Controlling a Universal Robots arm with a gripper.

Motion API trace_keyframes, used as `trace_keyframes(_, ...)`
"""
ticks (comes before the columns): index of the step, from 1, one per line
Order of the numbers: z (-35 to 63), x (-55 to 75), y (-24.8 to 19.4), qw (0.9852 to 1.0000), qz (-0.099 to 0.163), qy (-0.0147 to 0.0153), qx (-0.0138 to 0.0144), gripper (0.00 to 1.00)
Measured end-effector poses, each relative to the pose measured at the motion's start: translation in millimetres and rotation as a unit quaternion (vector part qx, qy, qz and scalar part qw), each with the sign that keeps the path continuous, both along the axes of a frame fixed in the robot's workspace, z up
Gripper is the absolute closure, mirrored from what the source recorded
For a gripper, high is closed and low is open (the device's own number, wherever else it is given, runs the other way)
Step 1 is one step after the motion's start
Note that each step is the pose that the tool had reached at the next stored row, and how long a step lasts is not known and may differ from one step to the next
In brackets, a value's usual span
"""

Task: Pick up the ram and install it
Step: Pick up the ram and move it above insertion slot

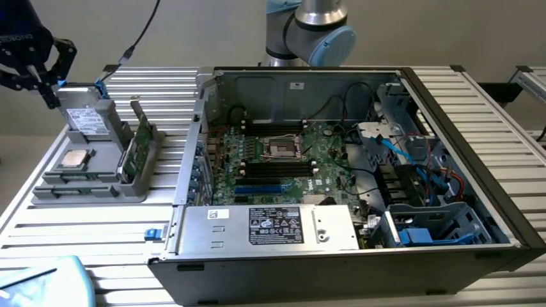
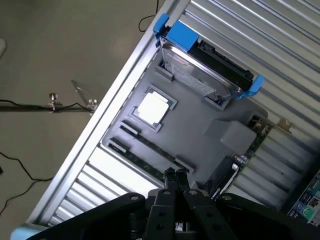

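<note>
Pincer [image 1: 47, 89] is seen hovering over the far end of the grey tray [image 1: 128, 185], on the exterior view's left, just beside the upright hard drive [image 1: 85, 118]. In the wrist view its fingertips are clenched together, with nothing held. The ram [image 2: 155, 150] is found in the tray, apparently on edge in a long slot at the near end. That slot is shadowed, so it can't be sworn to. The open case [image 1: 298, 256] is set close by to the right on the same surface [image 1: 102, 230].

What could get botched, as a guess:
- With the jaws clenched, the stick could be jabbed rather than gripped.
- The taller bracketed card [image 1: 140, 150] is stood right next door, so it could be grabbed by mistake.
- A thin board pinched off-centre could be levered crooked in its slot.
</note>
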State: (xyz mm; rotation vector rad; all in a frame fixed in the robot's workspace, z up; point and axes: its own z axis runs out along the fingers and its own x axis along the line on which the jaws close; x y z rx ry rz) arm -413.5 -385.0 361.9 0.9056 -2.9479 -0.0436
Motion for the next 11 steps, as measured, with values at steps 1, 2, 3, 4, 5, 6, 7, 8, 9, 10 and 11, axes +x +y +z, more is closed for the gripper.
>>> trace_keyframes(1,-0.2,0.0,0.0,1.0,0.009,0.0,0.0,0.89)
trace_keyframes(2,-0.5,0.0,0.0,0.9998,0.019,0.0,0.0,0.89)
trace_keyframes(3,-1.0,0.0,0.0,0.9996,0.028,0.0,0.0,0.89)
trace_keyframes(4,-1.6,0.0,0.0,0.9993,0.037,0.0,0.0,0.89)
trace_keyframes(5,-2.4,-0.1,0.0,0.999,0.046,0.0,0.0,0.89)
trace_keyframes(6,-3.1,-0.1,0.0,0.9985,0.055,0.0,0.0,0.89)
trace_keyframes(7,-3.9,-0.2,0.0,0.998,0.064,0.0,0.0001,0.89)
trace_keyframes(8,-4.7,-0.2,0.0,0.9973,0.073,-0.0001,0.0002,0.89)
trace_keyframes(9,-5.3,-0.3,0.0,0.9967,0.082,0.0,0.0003,0.89)
trace_keyframes(10,-5.8,-0.2,0.0,0.9959,0.091,0.0,0.0003,0.89)
trace_keyframes(11,-6.1,-0.2,0.0,0.9949,0.101,0.0,0.0003,0.89)
